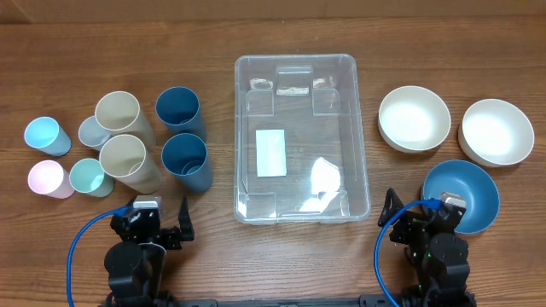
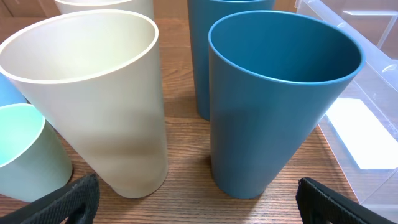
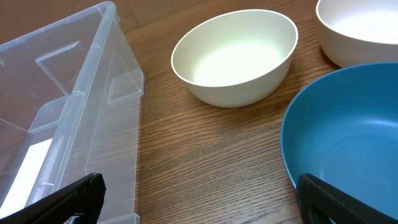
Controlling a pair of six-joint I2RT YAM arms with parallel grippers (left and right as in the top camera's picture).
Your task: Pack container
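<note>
**Two black arms, each with a blue cable**

The left arm [image 1: 136, 260] was matt black, chunky and rounded at the joints, with a bright blue cable [image 1: 73, 251] looping off its side. A small pale block [image 1: 147, 205] sat on its wrist. The right arm [image 1: 442, 256] matched it, black with its own blue cable [image 1: 378, 251]. Up close, the left gripper [image 2: 198, 206] showed black, flat-edged fingers [image 2: 65, 204]. The right gripper [image 3: 202, 202] had the same dark wedge-shaped fingers [image 3: 68, 200].

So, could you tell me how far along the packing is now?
Nothing is packed yet: the container holds only its white label. Nothing is in hand: the left gripper and right gripper are both open and empty. Left: eight cups and three bowls, all outside it.
</note>
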